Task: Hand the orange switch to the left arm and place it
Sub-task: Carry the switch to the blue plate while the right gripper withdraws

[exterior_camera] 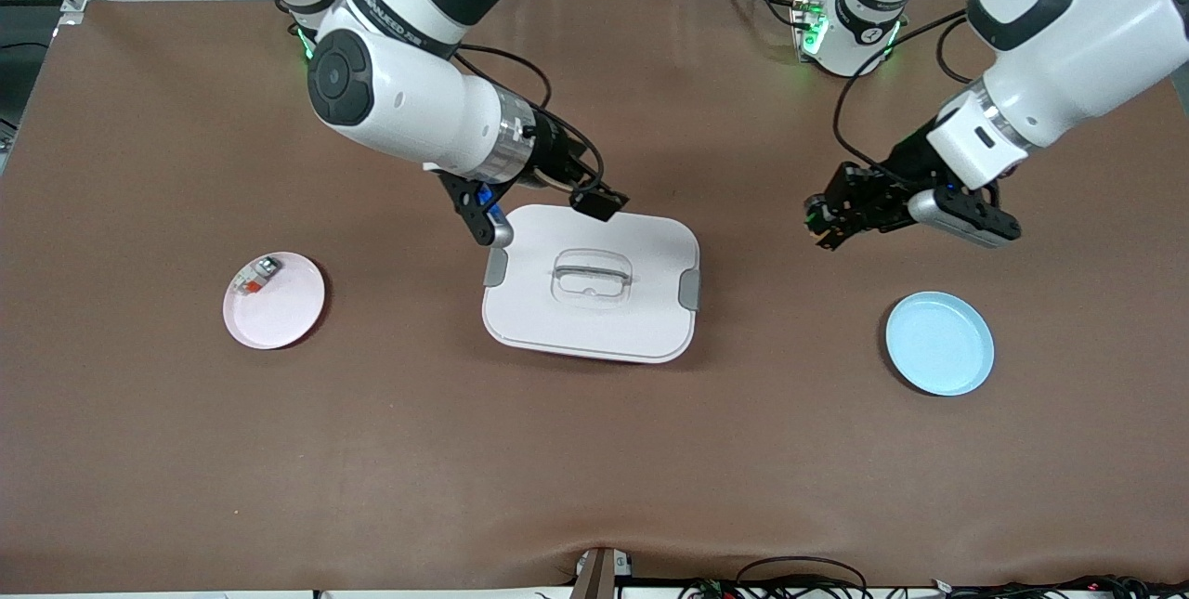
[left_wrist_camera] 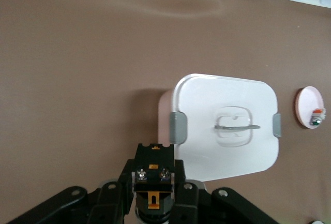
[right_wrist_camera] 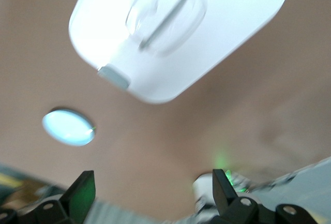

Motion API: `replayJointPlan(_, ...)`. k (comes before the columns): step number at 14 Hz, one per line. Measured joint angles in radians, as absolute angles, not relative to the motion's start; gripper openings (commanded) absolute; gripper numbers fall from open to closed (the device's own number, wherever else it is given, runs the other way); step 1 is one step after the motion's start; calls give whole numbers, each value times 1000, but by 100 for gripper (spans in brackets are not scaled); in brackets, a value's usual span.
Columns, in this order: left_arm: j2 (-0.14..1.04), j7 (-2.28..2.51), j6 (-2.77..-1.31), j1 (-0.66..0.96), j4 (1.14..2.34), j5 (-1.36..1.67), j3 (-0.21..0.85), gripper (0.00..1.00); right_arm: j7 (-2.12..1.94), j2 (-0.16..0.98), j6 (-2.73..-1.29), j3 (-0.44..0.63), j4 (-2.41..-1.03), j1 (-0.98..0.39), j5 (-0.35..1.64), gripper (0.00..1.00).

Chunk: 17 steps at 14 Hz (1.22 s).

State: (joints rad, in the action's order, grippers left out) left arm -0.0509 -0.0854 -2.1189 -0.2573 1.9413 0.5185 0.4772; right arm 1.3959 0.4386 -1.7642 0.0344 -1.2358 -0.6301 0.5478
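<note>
Two hands are sharing this job, and we are judging the left hand (exterior_camera: 822, 226) to be carrying the risk: it is hanging over bare table between the box (exterior_camera: 594, 320) and the blue plate (exterior_camera: 939, 343), fingers pinched together on the switch (left_wrist_camera: 153, 169), a black block with an amber face. So blocky and ridged a part is giving plenty to grip, but we are thinking a jolt could spill it short of the plate. The right hand (exterior_camera: 543, 209) is hovering over the box's edge with fingers apart; dipping, it could knock the glossy, rounded white lid. A pink plate (exterior_camera: 288, 316) is holding a white-grey piece (exterior_camera: 257, 273) on the matte brown table (exterior_camera: 594, 469).
</note>
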Motion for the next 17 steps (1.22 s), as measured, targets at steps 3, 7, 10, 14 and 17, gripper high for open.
replayJointPlan(3,-19,-88,-2061,-287,1881,404,477,0,1227,393,-1730,36,-1293,-614,431,100)
replayJointPlan(7,22,-237,-1981,-308,1839,245,477,0,950,288,-1726,40,-1442,-545,327,100)
replayJointPlan(10,59,-430,-1956,-325,1841,98,477,0,774,213,-1724,41,-1535,-497,232,100)
replayJointPlan(14,137,-662,-1952,-363,1847,-46,476,0,532,142,-1724,43,-1621,-411,148,100)
replayJointPlan(17,205,-795,-1959,-395,1846,-136,476,0,361,111,-1715,46,-1640,-321,110,100)
